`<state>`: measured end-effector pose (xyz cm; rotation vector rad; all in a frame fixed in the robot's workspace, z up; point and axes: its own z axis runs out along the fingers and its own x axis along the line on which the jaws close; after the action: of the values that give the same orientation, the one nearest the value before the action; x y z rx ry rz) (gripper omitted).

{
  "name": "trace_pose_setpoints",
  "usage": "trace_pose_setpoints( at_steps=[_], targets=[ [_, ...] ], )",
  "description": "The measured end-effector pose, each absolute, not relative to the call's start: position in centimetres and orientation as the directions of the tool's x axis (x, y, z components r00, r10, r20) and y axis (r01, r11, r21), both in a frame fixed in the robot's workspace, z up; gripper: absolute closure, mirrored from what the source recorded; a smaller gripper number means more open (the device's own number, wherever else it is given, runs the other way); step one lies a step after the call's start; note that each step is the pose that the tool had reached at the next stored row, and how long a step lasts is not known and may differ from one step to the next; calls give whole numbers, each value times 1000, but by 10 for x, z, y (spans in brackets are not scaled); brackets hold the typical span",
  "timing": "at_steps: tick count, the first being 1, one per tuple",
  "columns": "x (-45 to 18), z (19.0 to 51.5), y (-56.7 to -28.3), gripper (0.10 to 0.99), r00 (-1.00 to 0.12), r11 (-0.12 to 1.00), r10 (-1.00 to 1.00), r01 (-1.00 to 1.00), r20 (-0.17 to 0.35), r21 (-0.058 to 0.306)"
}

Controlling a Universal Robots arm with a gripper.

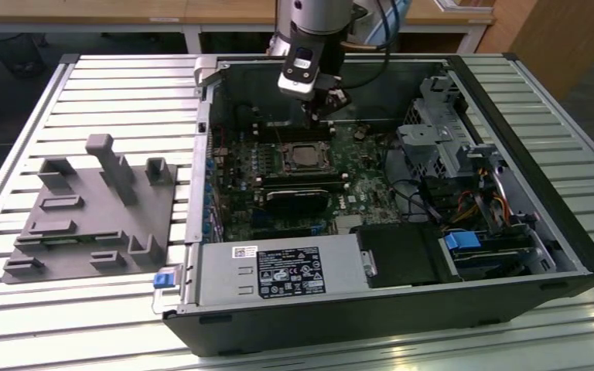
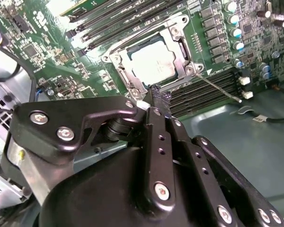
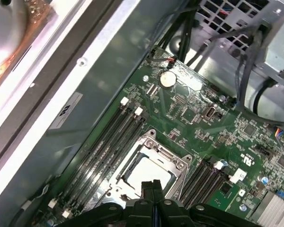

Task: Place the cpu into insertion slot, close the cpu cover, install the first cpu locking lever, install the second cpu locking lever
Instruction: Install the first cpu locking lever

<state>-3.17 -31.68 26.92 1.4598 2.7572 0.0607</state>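
Just ahead of my closed, empty fingers (image 2: 160, 100) the chip (image 2: 154, 64) sits under its cover (image 2: 181, 47); I'd press the loose lever (image 2: 220, 90) beside them squarely so nothing slips.

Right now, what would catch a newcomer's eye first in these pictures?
The shut black gripper hangs over the silvery-grey square cpu, seated under its thin silver frame cover. In the exterior view, an open black computer case lies on the slatted metal table, a grey moulded fixture beside it on that view's left.
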Motion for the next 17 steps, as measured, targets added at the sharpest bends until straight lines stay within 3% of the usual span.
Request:
trace_pose_setpoints(
  at_steps=[17],
  targets=[
    [-32, 269, -317, 976, -681, 680, 732, 731, -1, 44]
  ],
)
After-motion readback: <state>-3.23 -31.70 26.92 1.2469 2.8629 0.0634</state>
